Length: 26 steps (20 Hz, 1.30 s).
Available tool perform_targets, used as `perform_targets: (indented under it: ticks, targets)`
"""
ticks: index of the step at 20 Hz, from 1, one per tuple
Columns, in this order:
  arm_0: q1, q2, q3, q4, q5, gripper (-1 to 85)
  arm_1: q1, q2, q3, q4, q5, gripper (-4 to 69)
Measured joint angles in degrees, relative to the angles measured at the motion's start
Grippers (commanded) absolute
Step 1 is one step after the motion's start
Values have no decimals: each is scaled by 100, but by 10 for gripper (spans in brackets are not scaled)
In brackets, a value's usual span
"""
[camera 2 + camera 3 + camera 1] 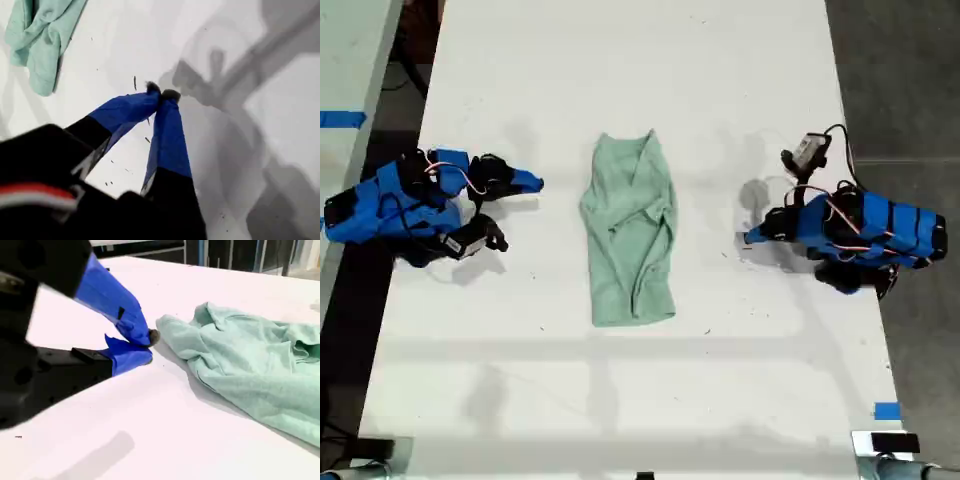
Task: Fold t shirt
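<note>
First gripper: our first gripper [161, 95] rests near the t shirt [631, 232], jaws closed on nothing.
Second gripper: our second gripper [149, 347] lies just beside the t shirt, tips together, empty.
T shirt: crumpled on the table [620, 400] between both grippers.

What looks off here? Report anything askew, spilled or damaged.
Only the t shirt: it lies bunched and wrinkled mid-table, sides rolled inward unevenly, its lower end slanting. Nothing looks spilled or damaged. My first gripper and my second gripper are shut, off the cloth.
</note>
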Motion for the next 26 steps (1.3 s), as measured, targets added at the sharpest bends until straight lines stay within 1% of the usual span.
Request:
perform_targets:
  ticks: [9, 10, 12, 13, 14, 17, 19, 20, 21, 22, 23, 24, 26]
  targets:
    - [79, 0, 0, -18, -53, -2, -18, 0, 0, 0, 123, 16]
    - [290, 0, 0, -272, -79, -2, -18, 0, 0, 0, 255, 12]
    - [791, 0, 0, -984, -79, -2, -18, 0, 0, 9, 536, 12]
    - [914, 0, 0, -1380, -79, -2, -44, -9, -9, 18, 809, 12]
    - [958, -26, -9, -1644, -79, -2, -167, -97, -9, 18, 1099, 12]
    - [1283, -1063, -624, -2074, -149, -2, -633, -1301, -536, -88, 1749, 12]
    - [1696, -3217, -1925, -2021, -211, -2, -923, -2716, -1512, -527, 1837, -4]
    - [1934, -4500, -2953, -1731, -220, -2, -1081, -3674, -2153, -703, 1837, -8]
    - [2171, -5854, -4096, -1230, -255, 1, -1266, -4720, -2883, -782, 1837, 25]
    - [2347, -7260, -5326, -668, -325, 64, -1468, -5722, -3630, -800, 1863, 82]
    - [2505, -8596, -6539, -44, -492, 158, -1679, -6653, -4395, -817, 1898, 149]
    - [2654, -9782, -7761, 659, -703, 230, -1872, -7515, -5089, -817, 1881, 189]
    - [2962, -11936, -10116, 2268, -1072, 247, -2162, -8798, -6240, -826, 1872, 221]
